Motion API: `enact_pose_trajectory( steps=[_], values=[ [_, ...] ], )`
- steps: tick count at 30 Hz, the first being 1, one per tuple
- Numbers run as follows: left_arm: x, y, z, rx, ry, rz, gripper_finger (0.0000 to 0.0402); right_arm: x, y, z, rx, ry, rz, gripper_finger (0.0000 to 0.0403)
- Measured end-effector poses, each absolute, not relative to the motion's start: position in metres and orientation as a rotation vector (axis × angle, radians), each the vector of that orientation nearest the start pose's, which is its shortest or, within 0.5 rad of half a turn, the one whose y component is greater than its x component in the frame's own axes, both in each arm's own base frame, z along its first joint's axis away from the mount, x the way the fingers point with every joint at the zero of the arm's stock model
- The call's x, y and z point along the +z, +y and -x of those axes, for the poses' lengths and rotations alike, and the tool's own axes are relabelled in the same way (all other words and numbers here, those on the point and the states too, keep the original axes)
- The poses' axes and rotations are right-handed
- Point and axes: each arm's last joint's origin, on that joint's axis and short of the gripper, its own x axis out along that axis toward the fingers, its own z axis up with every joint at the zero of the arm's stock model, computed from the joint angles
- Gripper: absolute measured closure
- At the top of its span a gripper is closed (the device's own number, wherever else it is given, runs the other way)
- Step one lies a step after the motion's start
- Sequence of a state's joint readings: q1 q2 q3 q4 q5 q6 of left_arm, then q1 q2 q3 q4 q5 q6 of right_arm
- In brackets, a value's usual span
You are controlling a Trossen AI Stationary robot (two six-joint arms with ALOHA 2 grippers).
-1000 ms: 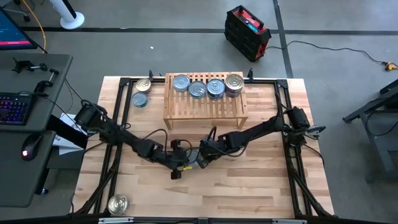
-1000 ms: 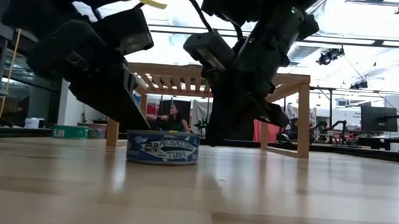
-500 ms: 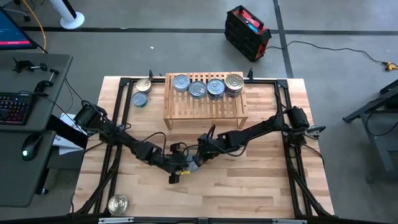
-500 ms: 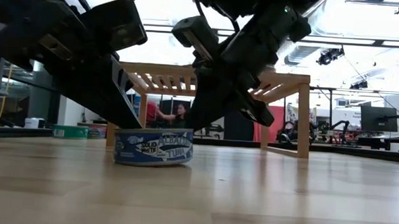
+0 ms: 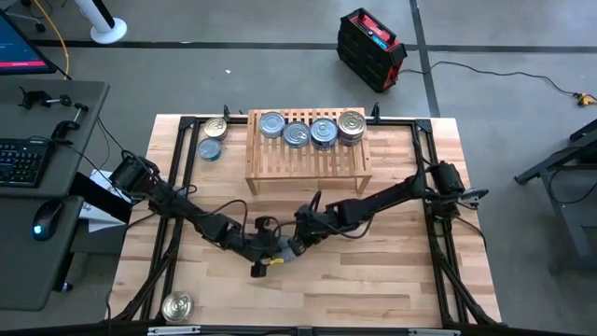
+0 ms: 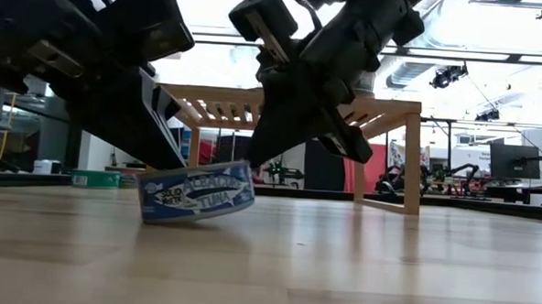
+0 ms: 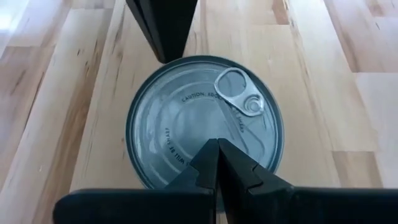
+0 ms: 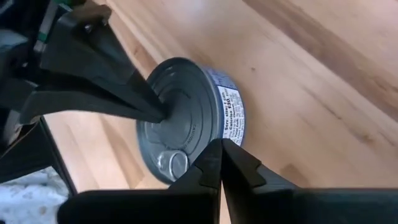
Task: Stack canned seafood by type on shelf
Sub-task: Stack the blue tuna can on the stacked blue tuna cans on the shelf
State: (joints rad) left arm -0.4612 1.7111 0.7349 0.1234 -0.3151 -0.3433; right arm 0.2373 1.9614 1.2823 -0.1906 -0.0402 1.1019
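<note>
You have a wooden table on a grey floor. A black-and-red case sits on that floor beyond the far edge. At the far left stands a desk carrying a lit keyboard and a mouse.

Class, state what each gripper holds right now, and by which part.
Neither grips anything between its fingers. The left gripper and right gripper, both shut, press their tips against the tilted tuna tin from opposite sides.
</note>
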Motion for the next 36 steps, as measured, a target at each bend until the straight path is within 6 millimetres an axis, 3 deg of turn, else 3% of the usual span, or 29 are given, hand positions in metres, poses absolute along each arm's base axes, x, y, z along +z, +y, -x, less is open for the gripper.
enact_pose_trajectory(
  steps=[7, 10, 17, 25, 30, 36],
  values=[
    [0.124, -0.133, -0.276, -0.015, 0.796, -0.037, 0.0402, 0.178, 0.105, -0.404, -0.198, 0.892, -0.945, 0.0403],
    [0.123, -0.132, -0.277, 0.006, 0.789, -0.045, 0.0402, 0.192, 0.107, -0.411, -0.139, 0.811, -0.967, 0.0403],
    [0.124, -0.133, -0.276, 0.014, 0.786, -0.049, 0.0402, 0.197, 0.108, -0.416, -0.088, 0.745, -1.0, 0.0403],
    [0.171, -0.128, -0.269, 0.044, 0.72, -0.041, 0.0401, 0.205, 0.102, -0.407, -0.144, 0.774, -0.932, 0.0403],
    [0.177, -0.124, -0.258, 0.076, 0.772, -0.012, 0.0401, 0.202, 0.096, -0.396, -0.246, 0.849, -0.862, 0.0403],
    [0.153, -0.127, -0.256, 0.09, 0.82, -0.002, 0.0401, 0.174, 0.093, -0.389, -0.362, 1.016, -0.817, 0.0403]
  ],
)
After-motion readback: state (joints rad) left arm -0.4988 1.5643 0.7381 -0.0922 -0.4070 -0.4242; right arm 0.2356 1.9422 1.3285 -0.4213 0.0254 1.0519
